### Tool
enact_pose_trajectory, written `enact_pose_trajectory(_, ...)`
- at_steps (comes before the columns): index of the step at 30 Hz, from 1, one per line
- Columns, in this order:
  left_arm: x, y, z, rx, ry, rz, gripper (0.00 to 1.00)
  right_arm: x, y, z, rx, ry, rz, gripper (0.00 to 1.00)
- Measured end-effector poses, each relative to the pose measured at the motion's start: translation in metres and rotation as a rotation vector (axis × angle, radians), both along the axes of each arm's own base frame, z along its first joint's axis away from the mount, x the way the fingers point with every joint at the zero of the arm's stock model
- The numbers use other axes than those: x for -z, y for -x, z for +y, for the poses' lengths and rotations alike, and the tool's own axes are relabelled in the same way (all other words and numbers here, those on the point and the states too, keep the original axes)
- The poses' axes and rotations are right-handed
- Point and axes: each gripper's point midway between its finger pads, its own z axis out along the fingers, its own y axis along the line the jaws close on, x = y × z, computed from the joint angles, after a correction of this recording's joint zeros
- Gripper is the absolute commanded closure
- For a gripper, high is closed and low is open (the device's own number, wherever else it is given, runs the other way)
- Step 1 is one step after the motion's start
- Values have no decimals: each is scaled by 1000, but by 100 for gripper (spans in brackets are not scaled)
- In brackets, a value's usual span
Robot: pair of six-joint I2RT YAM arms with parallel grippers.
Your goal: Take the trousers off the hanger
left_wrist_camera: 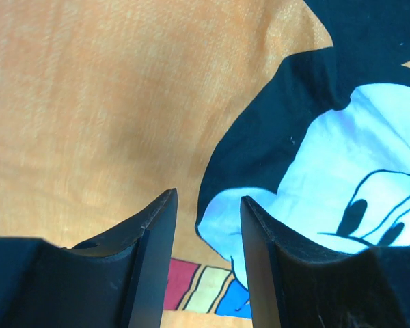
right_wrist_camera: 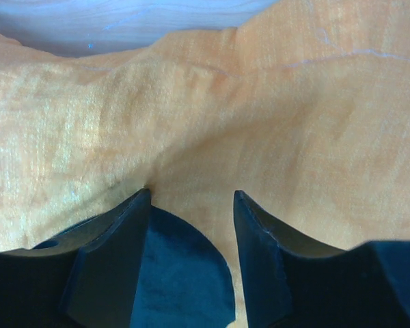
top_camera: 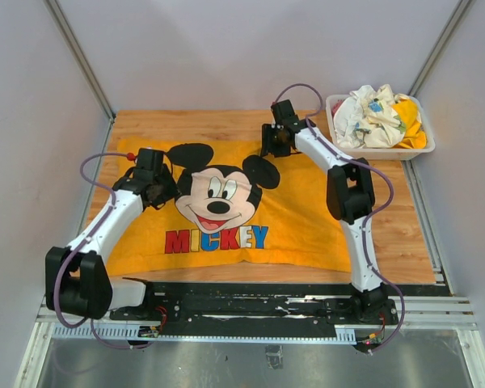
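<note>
No trousers and no hanger show in any view. A yellow cloth [top_camera: 307,218] with a Mickey Mouse print lies spread flat on the wooden table. My left gripper [top_camera: 163,187] is open and empty, low over the cloth's left part beside Mickey's ear. In the left wrist view the left gripper [left_wrist_camera: 208,205] has cloth [left_wrist_camera: 89,102] showing between its fingers. My right gripper [top_camera: 273,144] is open and empty at the cloth's far edge, by the other ear. In the right wrist view the right gripper [right_wrist_camera: 191,198] stands right over the cloth [right_wrist_camera: 260,102].
A white bin [top_camera: 380,152] stands at the back right, filled with crumpled clothes [top_camera: 380,113]. Bare wooden table [top_camera: 404,234] shows to the right of the cloth and along its far edge. Grey walls close in on the left, right and back.
</note>
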Motion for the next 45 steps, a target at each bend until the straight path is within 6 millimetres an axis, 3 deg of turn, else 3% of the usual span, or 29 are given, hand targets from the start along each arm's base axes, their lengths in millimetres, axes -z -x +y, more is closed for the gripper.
enact_pose_trajectory(5,-6,20,4,-66,33,-16,53,-12,27,-12,-2,10,11,45)
enact_pose_trajectory(10,29,55,6,-124,63,80,53,-45,58,-20,-23,3,-24,45)
enact_pose_trajectory(14,53,76,7,-169,83,152,53,-68,64,-10,-59,-11,-80,45)
enact_pose_trajectory(20,77,98,7,-217,95,219,54,-58,74,1,-96,-14,-66,45)
enact_pose_trajectory(27,96,105,5,-234,85,264,60,-42,75,3,-109,-11,-38,45)
enact_pose_trajectory(30,97,101,4,-232,82,257,67,-33,75,4,-109,-5,-21,46)
enact_pose_trajectory(36,100,93,2,-229,68,241,99,-32,74,4,-109,-5,-22,46)
enact_pose_trajectory(45,97,88,-1,-223,77,213,100,-32,74,4,-109,-5,-23,46)
